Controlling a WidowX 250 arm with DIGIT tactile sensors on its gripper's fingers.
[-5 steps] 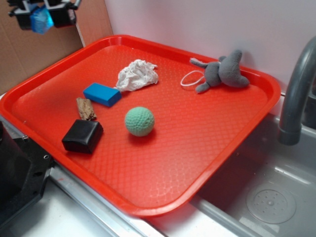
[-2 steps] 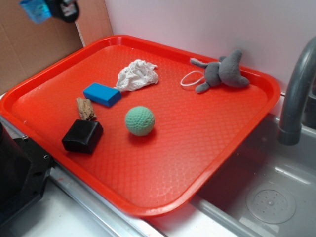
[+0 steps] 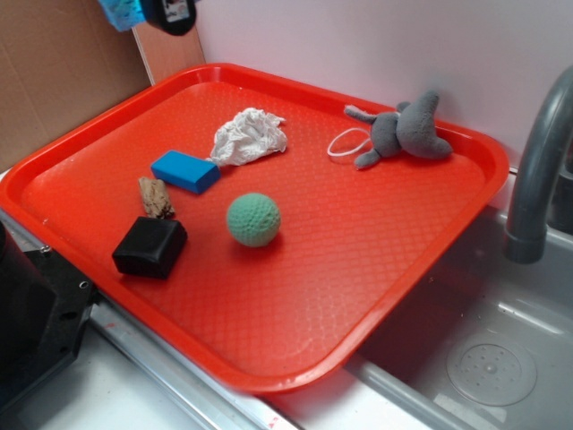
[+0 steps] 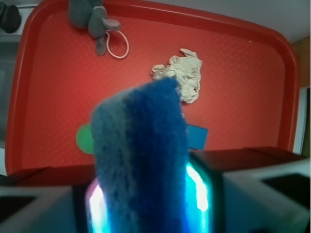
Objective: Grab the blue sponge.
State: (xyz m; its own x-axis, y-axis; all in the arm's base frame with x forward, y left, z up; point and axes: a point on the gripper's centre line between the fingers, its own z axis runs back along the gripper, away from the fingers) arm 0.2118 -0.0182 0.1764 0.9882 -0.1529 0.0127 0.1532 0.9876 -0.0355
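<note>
The blue sponge fills the middle of the wrist view, rough and porous, standing up between my fingers with glowing pads pressed on both sides. My gripper is shut on it. In the exterior view the gripper hangs at the top left, high above the red tray's far left corner, with the light-blue sponge sticking out on its left side. Most of the gripper is cut off by the frame's top edge.
On the tray lie a smooth darker blue block, a crumpled white cloth, a green ball, a black block, a piece of wood and a grey plush mouse. A grey faucet and sink stand at right.
The gripper, still holding the sponge, has risen and moved to the right along the top edge of the exterior view. The things on the tray have not moved.
</note>
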